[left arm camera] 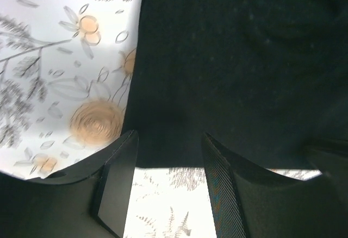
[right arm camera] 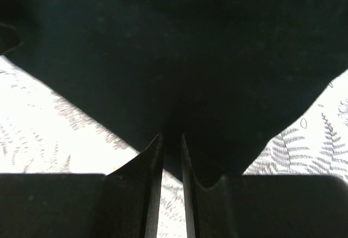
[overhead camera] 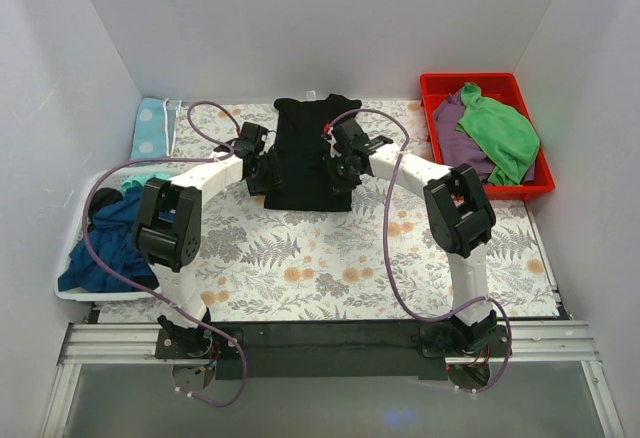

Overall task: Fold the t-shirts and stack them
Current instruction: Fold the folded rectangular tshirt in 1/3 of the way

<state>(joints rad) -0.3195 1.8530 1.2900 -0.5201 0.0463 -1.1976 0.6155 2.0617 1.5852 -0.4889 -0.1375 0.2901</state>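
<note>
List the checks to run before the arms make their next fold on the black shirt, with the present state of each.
1. Right gripper clamped on the black t-shirt: not ok, fingers nearly together with no cloth pinched at the tips.
2. Left gripper holding cloth: not ok, jaws open, shirt edge between the tips ungripped.
3. Grippers level with each other across the shirt: ok in the top view.
4. Shirt's side edges lying flat: cannot tell, the arms cover them.
5. Red bin clear of the shirt: ok, it stands apart to the right.
</note>
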